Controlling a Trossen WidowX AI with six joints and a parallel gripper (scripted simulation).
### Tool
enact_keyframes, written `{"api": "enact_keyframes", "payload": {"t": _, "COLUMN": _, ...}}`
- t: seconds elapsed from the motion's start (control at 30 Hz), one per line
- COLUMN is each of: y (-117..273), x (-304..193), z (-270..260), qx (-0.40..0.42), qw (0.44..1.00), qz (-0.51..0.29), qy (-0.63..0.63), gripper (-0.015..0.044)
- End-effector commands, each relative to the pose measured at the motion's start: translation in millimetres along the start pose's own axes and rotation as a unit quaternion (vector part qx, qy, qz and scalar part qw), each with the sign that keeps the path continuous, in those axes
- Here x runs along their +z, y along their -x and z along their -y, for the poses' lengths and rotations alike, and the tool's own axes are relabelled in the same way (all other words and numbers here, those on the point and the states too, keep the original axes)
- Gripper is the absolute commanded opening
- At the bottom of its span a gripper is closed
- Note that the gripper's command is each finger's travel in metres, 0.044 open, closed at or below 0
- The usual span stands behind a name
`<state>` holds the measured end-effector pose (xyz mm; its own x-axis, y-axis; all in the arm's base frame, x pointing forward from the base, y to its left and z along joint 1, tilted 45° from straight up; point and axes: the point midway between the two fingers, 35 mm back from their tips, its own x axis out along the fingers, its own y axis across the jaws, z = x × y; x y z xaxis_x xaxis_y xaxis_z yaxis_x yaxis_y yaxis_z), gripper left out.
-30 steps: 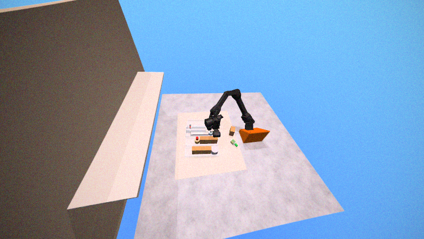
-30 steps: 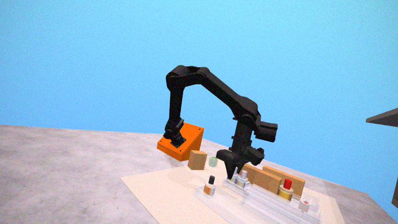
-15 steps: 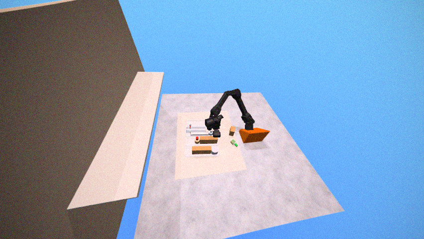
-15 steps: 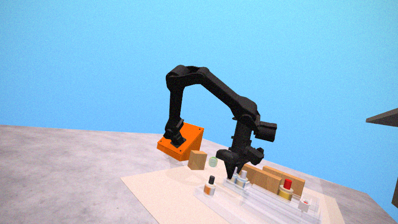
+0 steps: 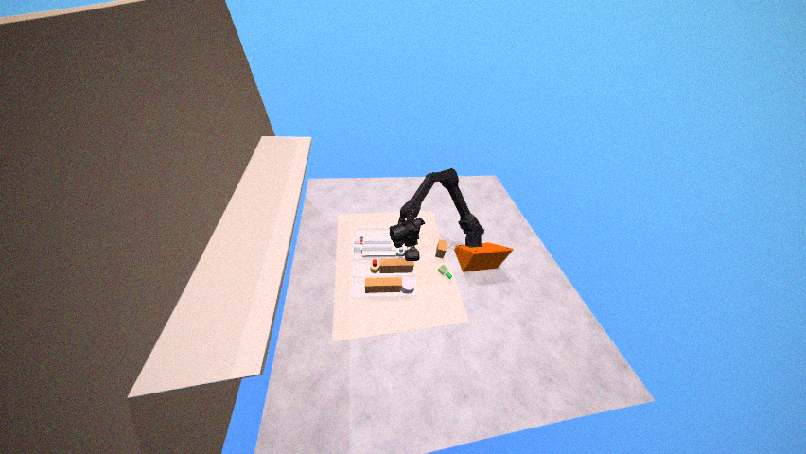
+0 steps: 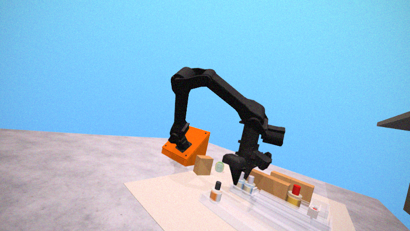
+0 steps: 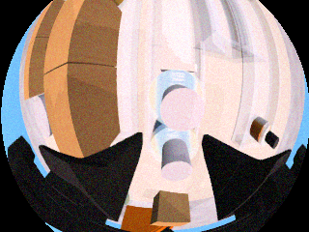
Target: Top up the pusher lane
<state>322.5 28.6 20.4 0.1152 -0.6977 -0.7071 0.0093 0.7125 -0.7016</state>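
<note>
Two matching pale-blue jars with whitish caps stand upright in a row in the clear sprung lane [image 6: 233, 188]. The front jar [image 6: 240, 184] [image 7: 175, 140] is at the robot's end of the lane. The rear jar [image 6: 248, 188] [image 7: 178, 78] is right behind it, against the pusher plate's edge. Whether the two jars touch is partly hidden by the rear cap. My gripper [image 6: 240, 182] [image 7: 173, 138] points down and is open. Its fingers stand either side of the front jar, with a gap at each side in the wrist view. The low front stop is not clearly visible.
Long wooden blocks [image 5: 396, 266] [image 6: 271, 183] [image 7: 94, 72] stand beside the lane. A red-capped jar [image 5: 374, 267] [image 6: 294, 198], a black-capped orange-label jar [image 6: 215, 195] [image 7: 259, 127] and a lying green jar [image 5: 444, 270] [image 6: 219, 166] are around. A small wooden block [image 5: 441, 248] [image 6: 203, 165] [image 7: 171, 208] stands near the base.
</note>
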Motion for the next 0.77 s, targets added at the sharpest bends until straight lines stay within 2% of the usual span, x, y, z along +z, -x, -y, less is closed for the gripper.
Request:
{"api": "enact_keyframes", "payload": {"t": 0.0, "y": 7, "x": 1, "z": 0, "qx": 0.001, "qw": 1.0, "qz": 0.001, "qy": -0.003, "gripper": 0.0272}}
{"api": "enact_keyframes", "payload": {"t": 0.33, "y": 20, "x": -3, "z": -1, "qx": 0.001, "qw": 1.0, "qz": 0.001, "qy": -0.003, "gripper": 0.0272}}
{"api": "enact_keyframes", "payload": {"t": 0.73, "y": 21, "x": -44, "z": -3, "qx": 0.002, "qw": 1.0, "qz": 0.0, "qy": -0.002, "gripper": 0.0272}}
